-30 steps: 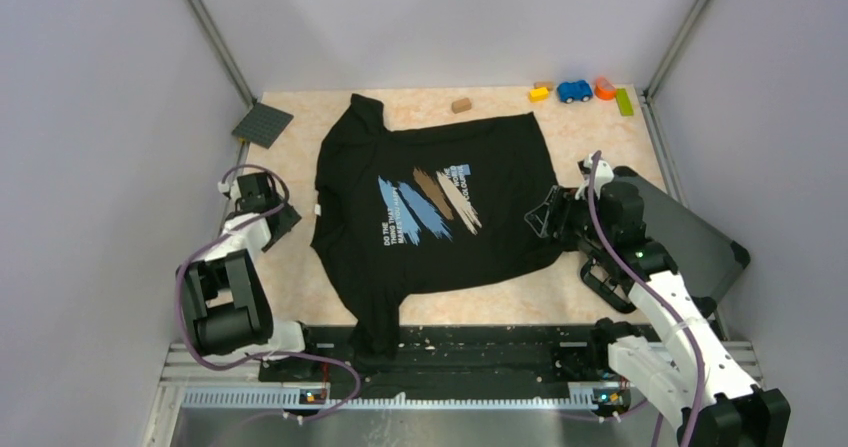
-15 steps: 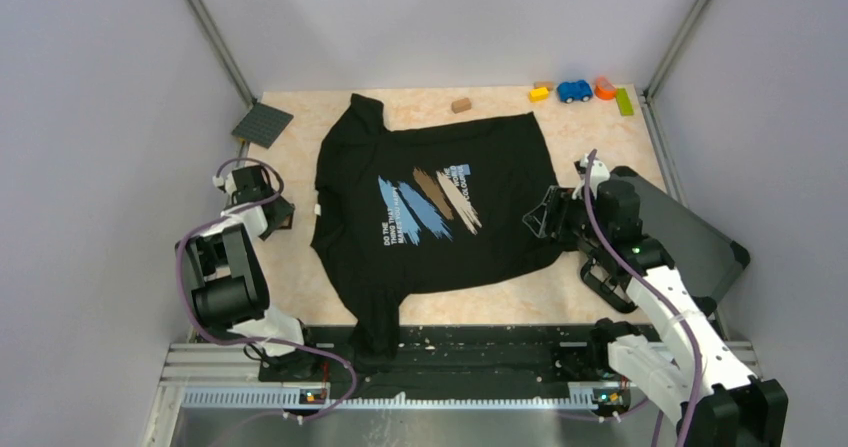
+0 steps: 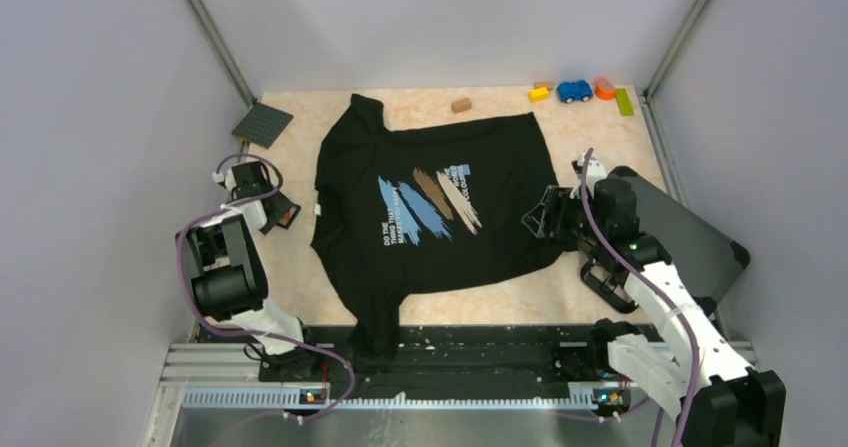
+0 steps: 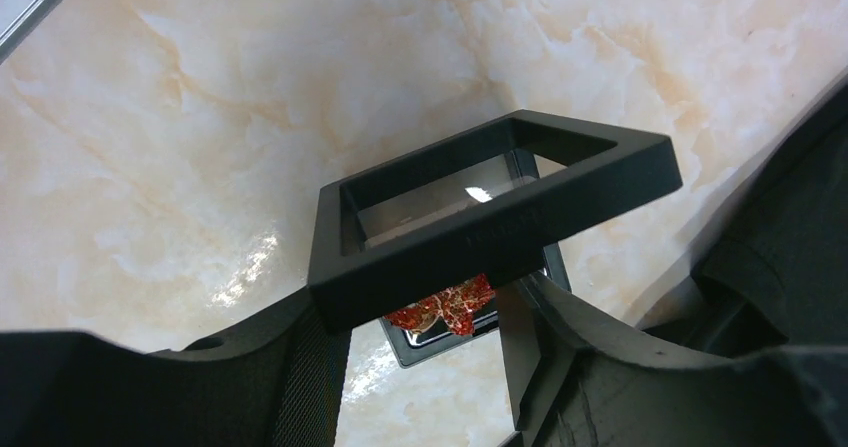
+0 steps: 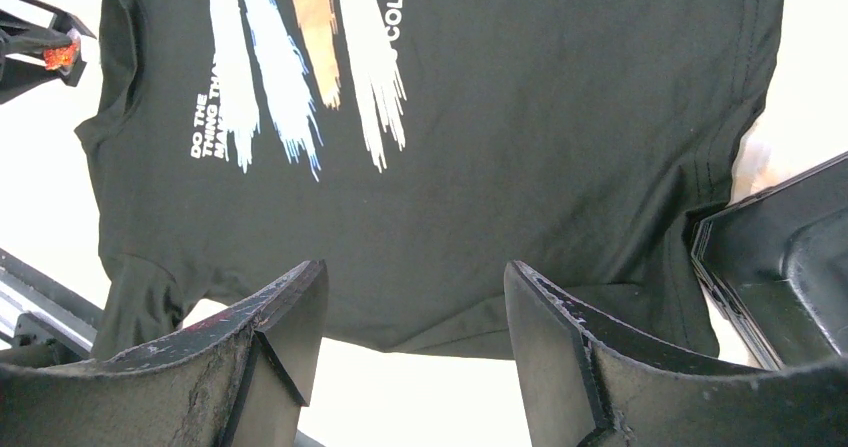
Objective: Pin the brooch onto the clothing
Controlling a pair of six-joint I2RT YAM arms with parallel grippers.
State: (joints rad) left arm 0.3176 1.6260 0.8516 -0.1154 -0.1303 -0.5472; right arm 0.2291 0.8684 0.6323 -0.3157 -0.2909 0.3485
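Observation:
The brooch [image 4: 445, 305], a tiny orange-red pin, lies in the base of a small black-framed clear box [image 4: 420, 349] on the table, left of the clothing. The box's lid [image 4: 500, 222] stands raised and crosses over both tips of my left gripper [image 4: 425, 317]. Its jaws are open, with the brooch showing in the gap. The clothing, a black printed T-shirt [image 3: 430, 237], lies flat mid-table. My right gripper [image 5: 415, 272] hovers open and empty over the shirt's [image 5: 500, 167] right hem. In the right wrist view the brooch [image 5: 60, 55] glints at the far left.
A dark grey hard case [image 3: 680, 232] lies open under the right arm. A grey baseplate [image 3: 262, 124] sits at the back left. A brown block [image 3: 461, 105], a yellow block [image 3: 539, 94], a blue toy car [image 3: 574, 91] and an orange piece [image 3: 605, 89] line the back edge.
My left gripper has moved slightly toward the back of the table, beside the box, and its jaws have narrowed. The right gripper has barely moved.

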